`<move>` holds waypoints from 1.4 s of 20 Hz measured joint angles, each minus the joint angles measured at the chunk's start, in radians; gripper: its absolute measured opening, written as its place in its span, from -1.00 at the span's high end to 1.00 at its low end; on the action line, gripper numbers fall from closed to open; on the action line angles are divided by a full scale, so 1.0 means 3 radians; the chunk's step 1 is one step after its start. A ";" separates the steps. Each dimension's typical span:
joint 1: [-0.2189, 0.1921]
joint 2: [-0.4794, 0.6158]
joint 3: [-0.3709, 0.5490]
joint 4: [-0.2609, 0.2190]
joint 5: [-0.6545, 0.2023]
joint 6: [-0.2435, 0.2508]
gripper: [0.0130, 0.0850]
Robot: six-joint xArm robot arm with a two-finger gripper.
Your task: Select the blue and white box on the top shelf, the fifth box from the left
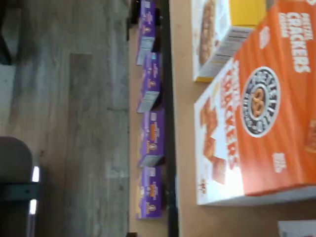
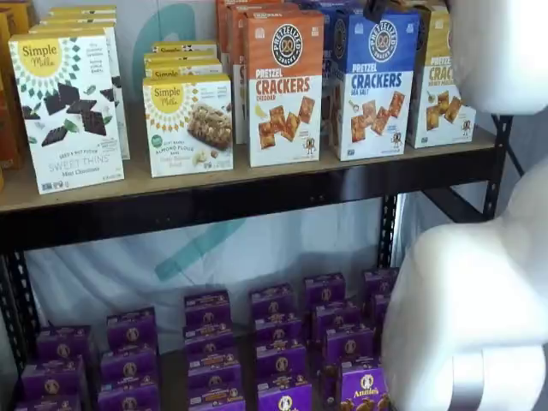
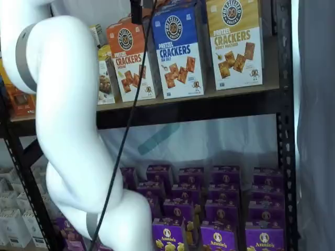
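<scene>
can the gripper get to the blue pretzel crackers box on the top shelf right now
Probably yes. The blue box stands at the front edge of the top shelf with nothing before it. The orange box and yellow box flank it closely.

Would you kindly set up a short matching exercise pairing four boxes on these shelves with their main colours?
Things:
1. Cheddar crackers box
2. Sea salt crackers box
3. Sweet Thins box
4. Annie's boxes

Colours:
A. purple
B. blue top, white lower half
C. orange top, white lower half
D. white with a yellow sun

Pairs: 1-C, 2-B, 3-D, 4-A
</scene>
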 joint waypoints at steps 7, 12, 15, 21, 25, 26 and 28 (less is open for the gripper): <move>-0.0092 0.0124 -0.0032 0.0067 -0.0195 -0.0091 -1.00; -0.0107 0.0344 -0.0213 0.0026 -0.0176 -0.0137 -1.00; -0.0102 0.0416 -0.0247 0.0007 -0.0214 -0.0156 -1.00; -0.0089 0.0539 -0.0318 -0.0038 -0.0252 -0.0181 -1.00; -0.0084 0.0577 -0.0318 -0.0053 -0.0306 -0.0196 -1.00; -0.0084 0.0585 -0.0319 -0.0058 -0.0315 -0.0200 -1.00; -0.0080 0.0608 -0.0337 -0.0079 -0.0316 -0.0207 -1.00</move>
